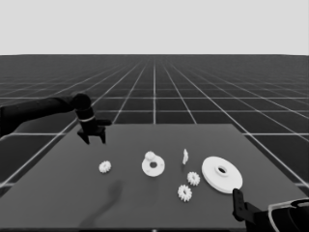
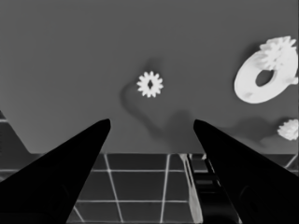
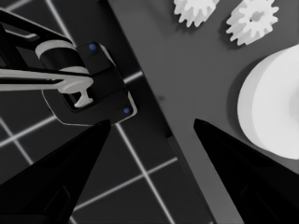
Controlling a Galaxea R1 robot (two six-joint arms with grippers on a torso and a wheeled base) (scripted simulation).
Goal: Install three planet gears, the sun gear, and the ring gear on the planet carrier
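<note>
table [image 1: 58, 193] | smaller round part [image 1: 153, 167] at centre – one gear [image 1: 149, 155] on its far-left rim | lone gear [image 1: 105, 166] to its left | thin white piece [image 1: 185, 155] to its right | two gears [image 1: 189, 185] nearer, right of centre – beside the larger round part [image 1: 222, 174] at right

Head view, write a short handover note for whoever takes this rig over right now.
Left end effector: open, empty, above the table's far left.
Right end effector: open, empty, parked at the near right corner.
Smaller round part: mid-table, one gear on its far rim.
Loose gears: one at left, two near the larger round part.
Thin white piece: upright behind them.
Done: one gear placed at most.
Left: remaining gears, then the larger round part on top.
</note>
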